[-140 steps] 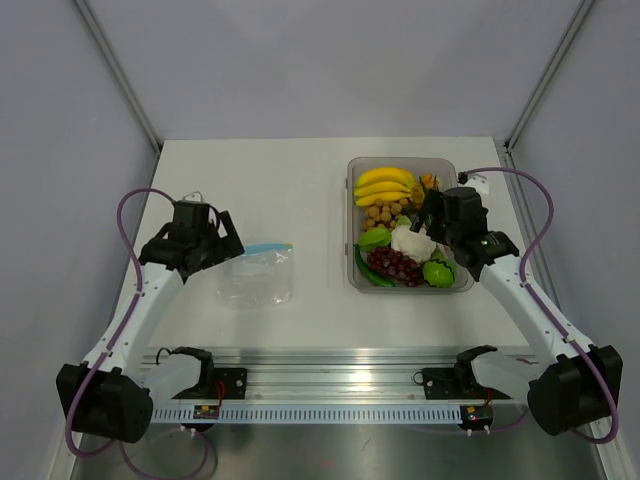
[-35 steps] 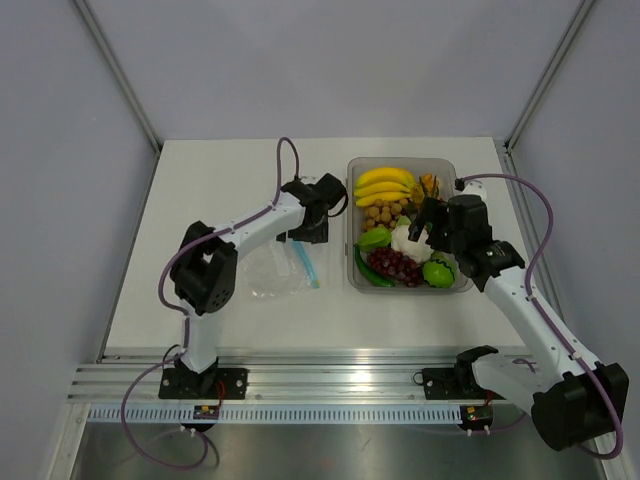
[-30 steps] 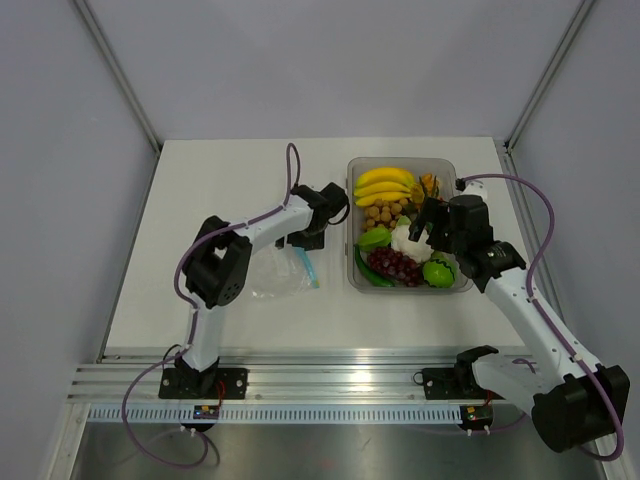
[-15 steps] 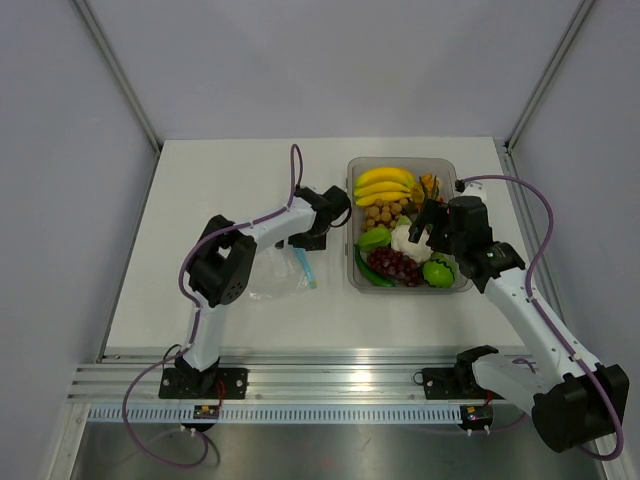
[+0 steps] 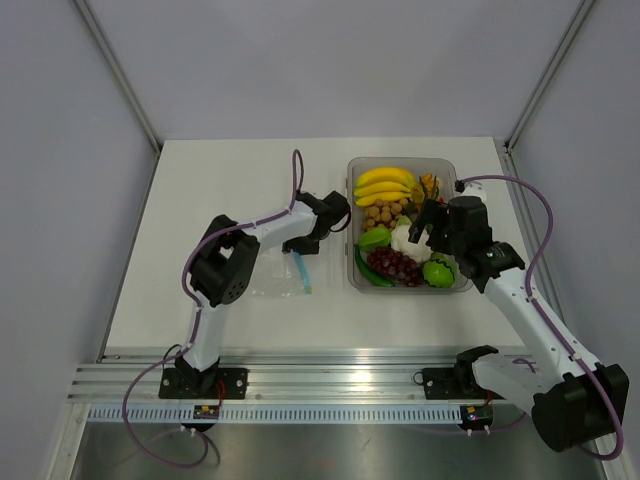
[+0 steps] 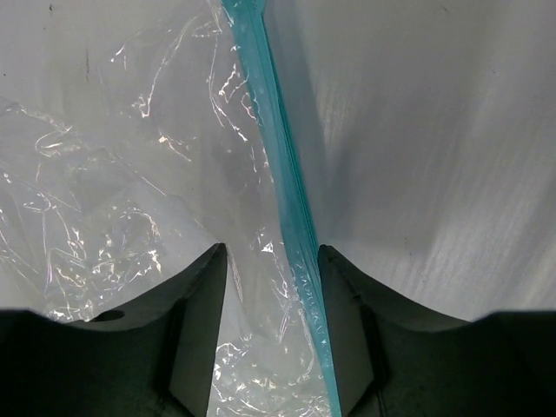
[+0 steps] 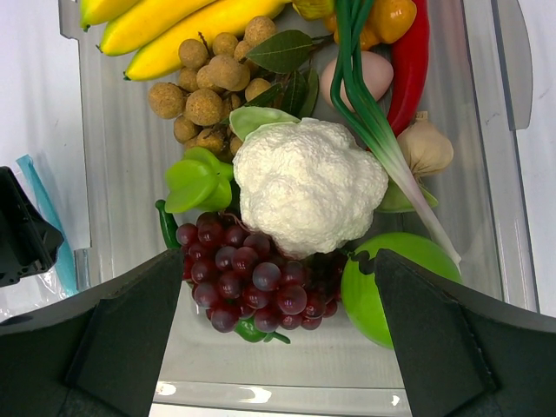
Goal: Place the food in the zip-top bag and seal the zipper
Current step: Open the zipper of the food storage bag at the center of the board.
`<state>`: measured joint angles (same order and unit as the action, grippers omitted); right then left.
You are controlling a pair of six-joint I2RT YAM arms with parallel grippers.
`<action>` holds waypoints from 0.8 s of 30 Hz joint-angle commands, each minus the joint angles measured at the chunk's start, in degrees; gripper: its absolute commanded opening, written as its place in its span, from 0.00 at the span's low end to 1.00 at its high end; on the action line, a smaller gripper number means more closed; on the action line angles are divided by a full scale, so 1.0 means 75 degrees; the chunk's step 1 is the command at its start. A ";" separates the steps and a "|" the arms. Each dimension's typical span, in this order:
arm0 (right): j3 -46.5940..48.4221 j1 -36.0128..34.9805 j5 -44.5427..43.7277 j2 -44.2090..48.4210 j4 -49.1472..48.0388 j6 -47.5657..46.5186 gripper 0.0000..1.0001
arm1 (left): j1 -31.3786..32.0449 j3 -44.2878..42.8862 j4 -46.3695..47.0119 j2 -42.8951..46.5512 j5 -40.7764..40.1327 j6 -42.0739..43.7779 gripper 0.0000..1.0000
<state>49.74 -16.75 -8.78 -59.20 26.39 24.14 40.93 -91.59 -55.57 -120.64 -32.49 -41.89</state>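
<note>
left wrist, zipper (image 6: pixel 280 174) between jaws of left gripper (image 6: pixel 271 261)

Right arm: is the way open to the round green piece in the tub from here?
Probably yes: the right gripper hangs open above the tub, and the round green piece lies mostly uncovered, beside the cauliflower.

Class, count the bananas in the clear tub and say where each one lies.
3 bananas, bunched at the far end of the tub: one farthest back, one in the middle, one nearest. Others may hide underneath.
</note>
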 commanded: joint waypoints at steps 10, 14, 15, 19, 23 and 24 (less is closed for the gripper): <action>-0.0069 -0.0016 0.0080 -0.0040 -0.0109 0.0004 0.99 | 0.0027 0.0481 0.0331 0.0065 -0.0180 -0.0028 0.33; -0.0057 -0.0005 0.0092 -0.0029 -0.0074 0.0004 1.00 | 0.0027 0.0646 0.0343 0.0381 -0.0180 -0.0016 0.05; -0.0046 -0.0005 0.0092 -0.0029 -0.0074 -0.0008 0.99 | 0.0039 0.0657 0.0343 0.0498 -0.0133 0.0007 0.01; 0.0095 -0.0016 0.0338 -0.0064 0.0031 -0.0148 0.99 | 0.0039 0.1147 0.0799 0.1656 0.0602 0.0510 0.00; 0.0620 -0.0191 0.0513 -0.0286 0.0254 0.0038 0.99 | 0.0016 0.1325 0.1198 0.3144 0.1354 0.1038 0.00; 0.0715 -0.0250 0.0862 -0.0310 0.0243 0.0097 0.98 | -0.0019 0.1325 0.1222 0.3299 0.1495 0.1096 0.00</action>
<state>50.46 -17.19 -6.74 -60.84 27.81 24.21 40.93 -80.99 -50.85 -104.51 -26.06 -36.93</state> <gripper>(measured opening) 0.990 0.013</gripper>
